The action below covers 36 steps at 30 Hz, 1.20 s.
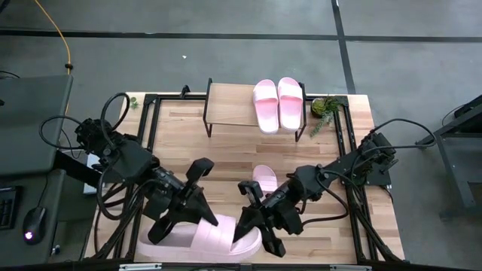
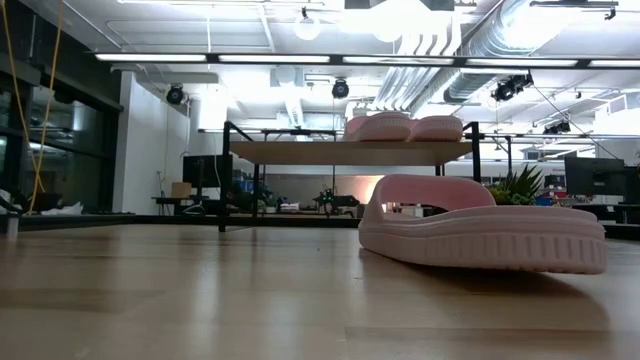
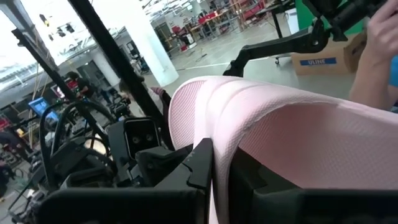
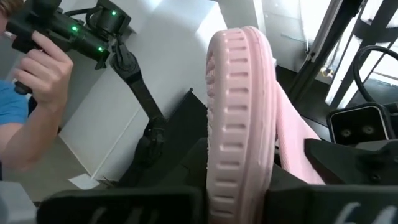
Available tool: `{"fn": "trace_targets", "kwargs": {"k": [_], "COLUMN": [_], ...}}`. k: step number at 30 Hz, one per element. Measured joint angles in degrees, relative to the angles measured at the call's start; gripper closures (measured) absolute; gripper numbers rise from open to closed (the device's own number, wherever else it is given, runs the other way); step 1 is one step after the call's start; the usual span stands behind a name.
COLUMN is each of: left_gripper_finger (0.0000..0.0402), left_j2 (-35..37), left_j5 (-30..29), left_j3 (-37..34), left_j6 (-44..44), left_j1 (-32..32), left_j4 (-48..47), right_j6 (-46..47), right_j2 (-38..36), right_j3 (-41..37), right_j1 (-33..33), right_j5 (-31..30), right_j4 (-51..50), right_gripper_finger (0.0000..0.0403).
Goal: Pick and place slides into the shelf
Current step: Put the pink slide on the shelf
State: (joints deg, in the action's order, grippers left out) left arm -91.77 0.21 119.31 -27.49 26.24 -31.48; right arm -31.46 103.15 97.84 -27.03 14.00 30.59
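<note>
Both jaws clamp one slide high above the counter; I'd open the left jaw, then carry it toward the shelf.

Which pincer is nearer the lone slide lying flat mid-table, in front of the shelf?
Right. The right pincer sits just beside and below that slide in the high view; the left pincer is farther off to its left.

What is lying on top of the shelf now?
Two pink slides lie side by side on the right part of the shelf. The left part of its plank is bare. What is under the plank cannot be seen from above.
</note>
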Motion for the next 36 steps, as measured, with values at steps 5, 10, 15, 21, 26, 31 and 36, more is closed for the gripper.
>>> {"fn": "trace_targets", "kwargs": {"k": [5,10,15,21,26,31,36], "left_gripper_finger": [0.0385,0.0384,0.0358,0.0288,0.0237,0.0202,0.0185], "left_j2": [0.5,1.1,2.2,3.6,4.9,6.6,8.1], "left_j5": [-0.9,-0.9,-1.5,-2.0,-5.5,-6.6,-9.3], "left_j3": [0.0,-0.1,-0.1,-0.1,-0.1,-0.1,-0.1], "left_j6": [0.9,1.0,2.5,4.0,4.5,6.6,8.5], "left_j1": [0.0,0.0,0.0,0.0,0.4,0.4,0.4], "left_j4": [-0.5,-1.3,-3.1,-3.5,-3.9,-6.9,-10.1], "right_j6": [0.0,0.3,0.6,0.6,1.5,1.5,1.5], "right_j2": [0.0,0.0,0.0,-0.1,-0.1,-0.1,-0.1], "right_j3": [0.0,0.0,0.1,0.1,0.2,0.2,0.2], "right_j1": [0.0,0.0,0.1,0.1,0.1,0.1,0.1], "right_j5": [-0.3,-0.9,-1.9,-4.2,-4.8,-5.9,-8.2], "right_j4": [-0.6,-0.9,-1.6,-2.3,-3.0,-4.0,-5.4], "right_gripper_finger": [0.0388,0.0388,0.0388,0.0388,0.0388,0.0388,0.0387]}}
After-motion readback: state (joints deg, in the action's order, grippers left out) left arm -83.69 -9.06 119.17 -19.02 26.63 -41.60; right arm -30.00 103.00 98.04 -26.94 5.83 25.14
